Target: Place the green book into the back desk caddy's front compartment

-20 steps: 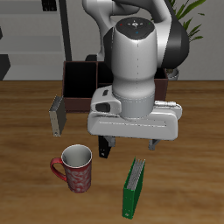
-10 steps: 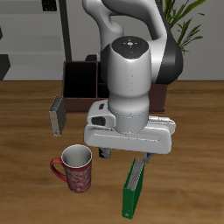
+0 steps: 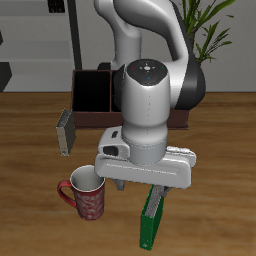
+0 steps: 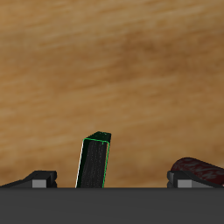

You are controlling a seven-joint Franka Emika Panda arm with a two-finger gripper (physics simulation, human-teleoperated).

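Observation:
The green book [image 3: 150, 217] stands upright on the wooden table near its front edge, beside a red mug [image 3: 88, 193]. My gripper [image 3: 146, 187] hangs right over the book's top, and the wide hand hides most of its fingers in the exterior view. In the wrist view the green book [image 4: 94, 163] rises between the two widely spread fingertips of the gripper [image 4: 114, 182], which is open and touches nothing. The back desk caddy [image 3: 93, 90] sits far back on the table, partly hidden behind the arm. Its front compartment cannot be made out.
A grey book [image 3: 65, 131] stands in front of the caddy's exposed end. The red mug [image 4: 198, 168] also shows beside one fingertip. A potted plant [image 3: 207, 22] stands at the back, behind the arm.
The arm has come forward and down over the green book, so the hand now covers the book's top. The book, the mug and the grey book have not moved.

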